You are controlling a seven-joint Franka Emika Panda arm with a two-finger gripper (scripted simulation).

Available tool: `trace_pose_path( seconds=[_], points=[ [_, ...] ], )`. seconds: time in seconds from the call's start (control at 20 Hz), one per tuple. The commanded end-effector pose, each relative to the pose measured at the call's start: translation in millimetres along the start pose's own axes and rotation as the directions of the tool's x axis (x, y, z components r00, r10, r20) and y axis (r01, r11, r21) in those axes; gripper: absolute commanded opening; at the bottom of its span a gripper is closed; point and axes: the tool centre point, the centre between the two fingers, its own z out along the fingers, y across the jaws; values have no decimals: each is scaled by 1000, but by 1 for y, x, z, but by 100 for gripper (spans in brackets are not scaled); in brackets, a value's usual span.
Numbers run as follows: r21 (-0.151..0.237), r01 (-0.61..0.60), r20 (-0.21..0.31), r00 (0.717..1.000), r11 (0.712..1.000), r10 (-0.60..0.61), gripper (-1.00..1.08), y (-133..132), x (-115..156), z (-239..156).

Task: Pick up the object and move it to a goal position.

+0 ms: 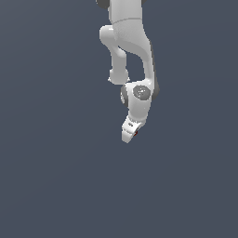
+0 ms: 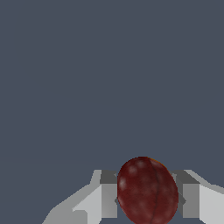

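The object is a small dark red thing. In the wrist view (image 2: 147, 190) it looks rounded like a plum, not cube-shaped, and fills the gap between the two grey fingers (image 2: 109, 194). My gripper (image 2: 148, 194) is shut on it from both sides. In the exterior view the white gripper (image 1: 128, 134) hangs from the arm and points down. Only a tiny red speck of the object (image 1: 136, 133) shows at its edge. From these views I cannot tell how high the gripper is above the surface. No goal marker is in view.
An even dark grey-blue surface (image 1: 56, 176) fills both views around the arm (image 1: 132, 51). No other objects, containers or edges are in view.
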Motion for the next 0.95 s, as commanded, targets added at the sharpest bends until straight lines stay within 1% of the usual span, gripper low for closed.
trace_pose_path(
  seconds=[0.0,0.25,0.45,0.65,0.9],
  points=[
    [0,2,0,1000,1000,-2,-100,-17,13,-8],
    [0,2,0,1000,1000,-2,-100,-60,47,-29],
    [0,2,0,1000,1000,-2,-100,-87,70,-43],
    [0,2,0,1000,1000,-2,-100,-104,85,-52],
    [0,2,-1,1000,1000,-2,-100,-111,92,-56]
  ],
)
